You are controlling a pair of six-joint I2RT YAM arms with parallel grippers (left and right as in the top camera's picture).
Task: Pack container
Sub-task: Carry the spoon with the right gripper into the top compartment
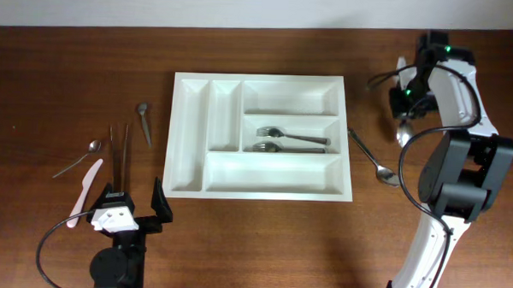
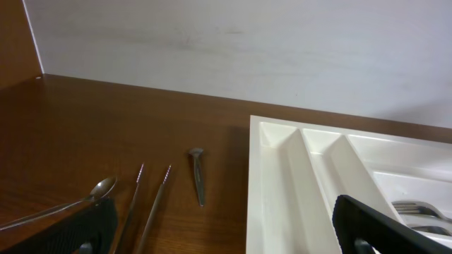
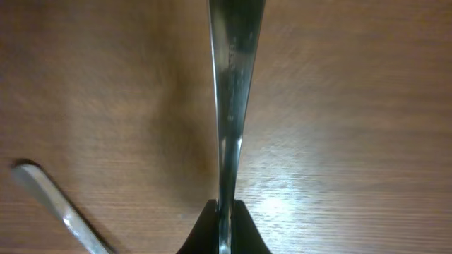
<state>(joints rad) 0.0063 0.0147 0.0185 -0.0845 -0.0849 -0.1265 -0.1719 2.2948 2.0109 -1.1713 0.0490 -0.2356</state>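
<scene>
Five loose pieces lie at the far left of the counter (image 1: 54, 68): a slim spoon (image 1: 76, 158), a pale plastic knife (image 1: 87, 183), two thin metal sticks (image 1: 113, 149) running side by side, and just beyond them a short dark-headed utensil (image 1: 144, 123). Right below that cluster, the left claw (image 1: 135, 201) hovers with its jaws spread wide, nothing between them, and the near-left corner of the tray just to its right.

Middle of the counter now, and that's the white container (image 1: 273, 172), lying flat and square. Two forks (image 1: 291, 137) lie one above the other in its middle long compartment, tines pointing left. The other four compartments show only bare white plastic.

Past its right edge a loose spoon (image 1: 371, 157) lies slanted on the wood, close to the tray but not touching. Farther right, the right claw (image 3: 226, 212) is pinched tight on a shiny metal utensil (image 3: 231, 106), holding it above the wood beside the tray. The utensil is a spoon.
</scene>
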